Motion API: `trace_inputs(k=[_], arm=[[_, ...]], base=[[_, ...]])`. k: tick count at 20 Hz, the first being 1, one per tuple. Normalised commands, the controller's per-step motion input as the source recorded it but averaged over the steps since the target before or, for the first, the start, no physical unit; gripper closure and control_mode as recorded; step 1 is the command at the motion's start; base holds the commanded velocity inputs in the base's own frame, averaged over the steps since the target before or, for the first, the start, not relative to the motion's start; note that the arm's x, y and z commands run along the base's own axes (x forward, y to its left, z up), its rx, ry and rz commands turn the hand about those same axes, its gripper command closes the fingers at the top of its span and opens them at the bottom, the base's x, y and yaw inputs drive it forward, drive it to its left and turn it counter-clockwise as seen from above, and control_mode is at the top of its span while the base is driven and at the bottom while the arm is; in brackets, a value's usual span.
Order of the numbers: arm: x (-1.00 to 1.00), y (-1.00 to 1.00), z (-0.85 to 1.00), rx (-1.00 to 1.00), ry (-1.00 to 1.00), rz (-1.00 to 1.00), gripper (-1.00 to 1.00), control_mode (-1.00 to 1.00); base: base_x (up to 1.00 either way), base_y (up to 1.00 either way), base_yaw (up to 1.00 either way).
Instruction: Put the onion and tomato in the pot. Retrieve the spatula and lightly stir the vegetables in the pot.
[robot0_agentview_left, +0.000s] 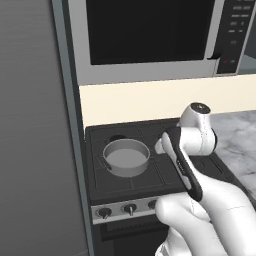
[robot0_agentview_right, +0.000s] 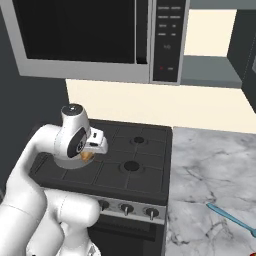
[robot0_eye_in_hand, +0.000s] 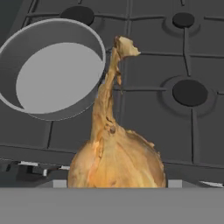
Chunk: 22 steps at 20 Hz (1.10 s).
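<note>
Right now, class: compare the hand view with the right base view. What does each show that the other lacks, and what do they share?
Hand view alone: the bare, pale inside of the pot standing on the stove to the side of the onion's stem.

Right base view alone: the spatula lying on the marble counter, and the microwave overhead.

Shared: the pot, and the onion, held in the gripper above the stove, not yet in the pot.
</note>
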Motion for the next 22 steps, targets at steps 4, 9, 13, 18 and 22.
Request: trace_inputs(k=[4, 9, 13, 18, 22], arm=[[0.59, 0.42, 0.0, 0.0, 0.0, 0.02, 1.0, -1.0], [0.44, 0.22, -0.01, 0.0, 0.15, 0.0, 1.0, -1.0], [0.34, 0.28, -0.28, 0.0, 0.13, 0.0, 1.0, -1.0], [0.25, 0.44, -0.18, 0.0, 0.06, 0.02, 1.0, -1.0], [0.23, 0.5, -0.07, 0.0, 0.05, 0.03, 1.0, -1.0]], base=[[0.0, 0.0, 0.0], [0.0, 0.0, 0.0], [0.0, 0.0, 0.0], [0.0, 0.0, 0.0], [0.0, 0.0, 0.0]])
